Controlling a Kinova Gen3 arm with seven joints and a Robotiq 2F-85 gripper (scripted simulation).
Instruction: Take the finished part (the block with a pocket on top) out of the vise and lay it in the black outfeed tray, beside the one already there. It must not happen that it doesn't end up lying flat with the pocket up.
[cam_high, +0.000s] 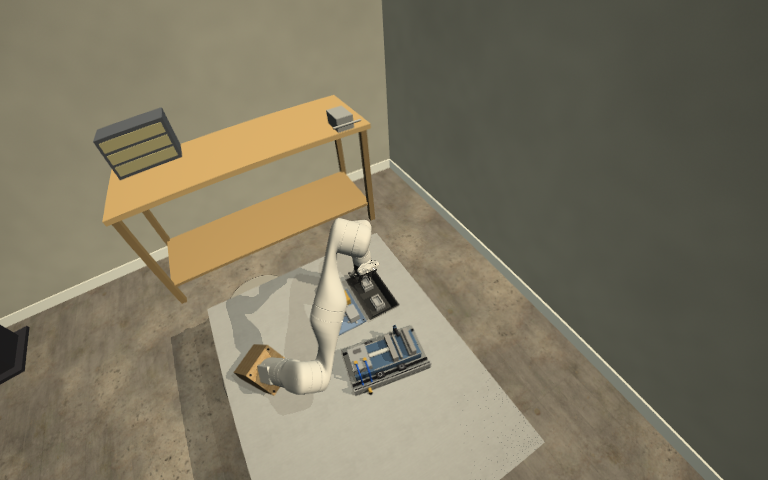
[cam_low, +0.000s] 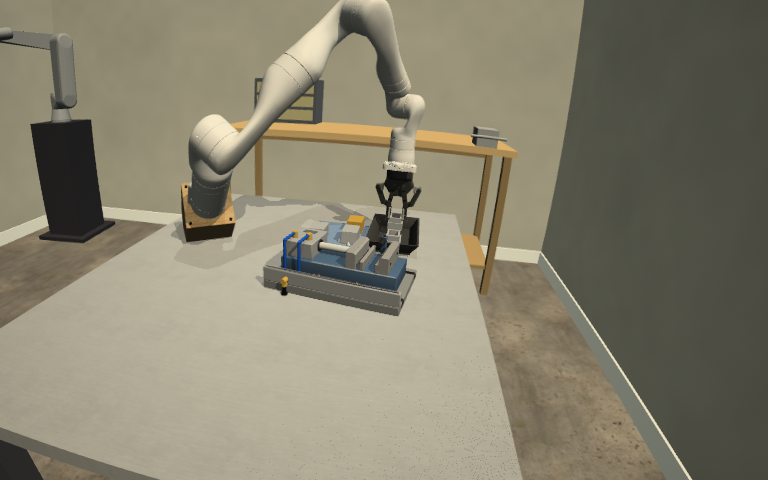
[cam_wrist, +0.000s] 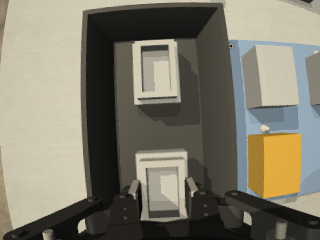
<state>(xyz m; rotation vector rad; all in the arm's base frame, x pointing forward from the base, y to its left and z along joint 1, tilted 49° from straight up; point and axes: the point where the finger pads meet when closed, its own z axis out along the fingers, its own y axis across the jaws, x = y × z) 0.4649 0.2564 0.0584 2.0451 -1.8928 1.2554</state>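
My gripper (cam_wrist: 163, 189) (cam_low: 398, 216) (cam_high: 364, 276) is shut on the finished part (cam_wrist: 162, 176), a pale block with a rectangular pocket on top. It holds the part low inside the far end of the black outfeed tray (cam_wrist: 96, 94) (cam_low: 410, 234) (cam_high: 390, 293). A second pocketed part (cam_wrist: 156, 71) (cam_high: 377, 301) lies flat at the tray's other end, apart from the held one. The vise (cam_low: 357, 253) (cam_high: 390, 353) stands on its grey base beside the tray; its jaws are open with nothing between them.
A blue mat (cam_wrist: 300, 116) next to the tray bears an orange block (cam_wrist: 274, 164) (cam_low: 355, 220) and grey blocks (cam_wrist: 270, 76). A wooden shelf table (cam_high: 237, 147) stands behind the work table. The arm's base (cam_low: 207, 217) sits at the table's back left.
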